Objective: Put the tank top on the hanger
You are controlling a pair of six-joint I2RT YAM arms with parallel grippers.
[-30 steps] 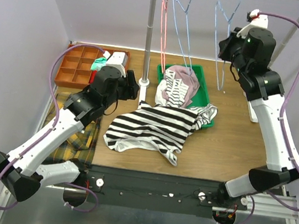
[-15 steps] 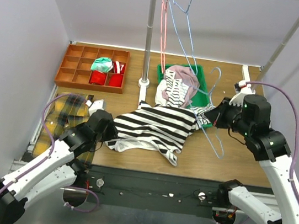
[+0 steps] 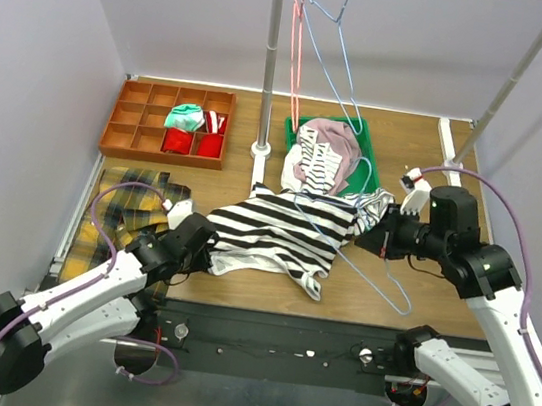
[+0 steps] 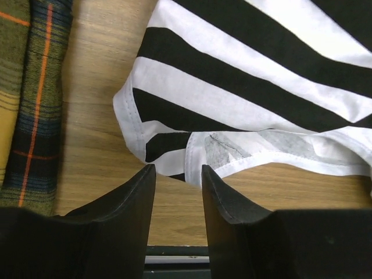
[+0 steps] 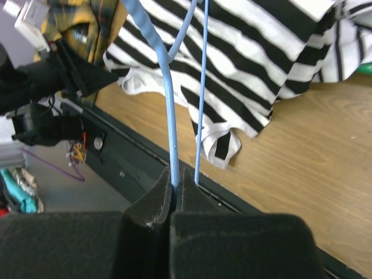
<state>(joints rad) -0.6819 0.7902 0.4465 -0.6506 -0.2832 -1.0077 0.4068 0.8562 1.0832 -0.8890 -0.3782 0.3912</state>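
Observation:
The tank top (image 3: 277, 229), with wide black and white stripes, lies flat on the wooden table at the middle. My right gripper (image 3: 378, 244) is shut on the light-blue wire hanger (image 3: 380, 289) and holds it well above the table by the tank top's right side. In the right wrist view the blue wire (image 5: 168, 116) runs out from my closed gripper (image 5: 175, 183) over the tank top (image 5: 232, 64). My left gripper (image 3: 206, 249) is open at the tank top's near left edge. In the left wrist view the gripper (image 4: 178, 174) has the white hem of the tank top (image 4: 244, 75) just ahead of its fingers (image 4: 224, 197).
A green tray (image 3: 361, 135) behind the tank top holds a dusty-pink garment (image 3: 332, 139) and finer-striped cloth (image 3: 376, 208). A plaid cloth (image 3: 120, 202) lies at the left, also in the left wrist view (image 4: 29, 99). An orange organiser (image 3: 125, 127), rack pole (image 3: 269, 61), and red hanger (image 3: 294, 55) stand at the back.
My right arm has brought the blue hanger down from the rail, over the tank top. My left arm has dropped back to the tank top's near left edge.

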